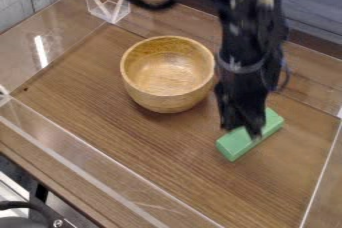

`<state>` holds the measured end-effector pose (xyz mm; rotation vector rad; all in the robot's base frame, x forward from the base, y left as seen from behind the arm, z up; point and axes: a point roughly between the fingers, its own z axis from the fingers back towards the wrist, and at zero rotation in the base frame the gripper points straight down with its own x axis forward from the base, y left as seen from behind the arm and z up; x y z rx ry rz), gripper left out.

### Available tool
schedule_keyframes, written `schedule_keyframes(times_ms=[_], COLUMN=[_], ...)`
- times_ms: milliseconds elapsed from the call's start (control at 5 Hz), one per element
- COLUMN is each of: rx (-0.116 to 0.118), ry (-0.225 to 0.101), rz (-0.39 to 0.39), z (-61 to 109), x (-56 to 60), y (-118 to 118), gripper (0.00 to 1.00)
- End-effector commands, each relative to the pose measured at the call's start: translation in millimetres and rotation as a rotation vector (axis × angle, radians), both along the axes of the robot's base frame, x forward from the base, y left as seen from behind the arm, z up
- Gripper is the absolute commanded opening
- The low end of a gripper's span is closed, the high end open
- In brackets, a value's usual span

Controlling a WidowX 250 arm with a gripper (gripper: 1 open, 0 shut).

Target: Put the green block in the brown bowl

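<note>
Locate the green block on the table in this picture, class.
The green block lies on the wooden table, lower right in the camera view, right of the brown bowl, with the claw over its middle.

Dark wood-grain counter (120, 162) is sitting inside clear acrylic walls (54, 32), light glaring off the panels; pale surface is showing at top left.

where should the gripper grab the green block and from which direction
Grip the green block across its narrow width, near the middle of its length, coming from above. It lies flat on the table as a long bar beside the brown bowl, so its long sides are the faces fingers can span.
</note>
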<state>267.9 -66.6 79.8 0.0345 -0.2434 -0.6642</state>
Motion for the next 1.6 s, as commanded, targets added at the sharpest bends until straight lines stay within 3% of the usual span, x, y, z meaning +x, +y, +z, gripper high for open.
schedule_keyframes(times_ms=[0,200,600,1000,1400], rx=[0.012,0.021,-0.014,-0.039,-0.048], ry=[-0.101,-0.129,-0.111,-0.098,-0.073], rz=[0.078,0.142,0.066,0.039,0.096], z=[55.8,82.7,92.1,87.2,51.5], x=[19.9,30.0,16.8,-4.2,-12.6], y=[22,42,11,2,-9], gripper=[0.00,0.00,0.00,0.00,0.00])
